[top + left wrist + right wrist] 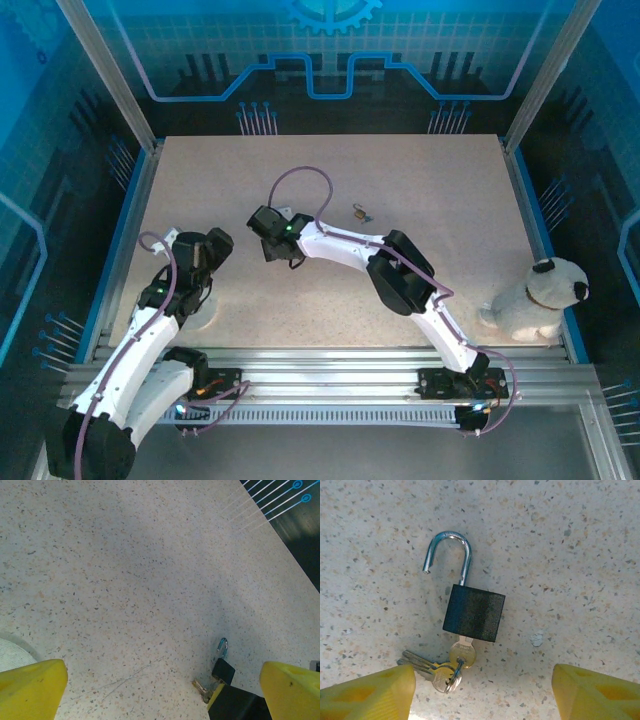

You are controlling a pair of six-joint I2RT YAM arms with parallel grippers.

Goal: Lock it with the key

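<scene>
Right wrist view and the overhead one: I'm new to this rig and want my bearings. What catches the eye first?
A black padlock lies flat on the speckled table, its silver shackle swung open and a key in its base, with spare keys attached. In the overhead view, a white toy dog sits at the table's near right corner.
</scene>
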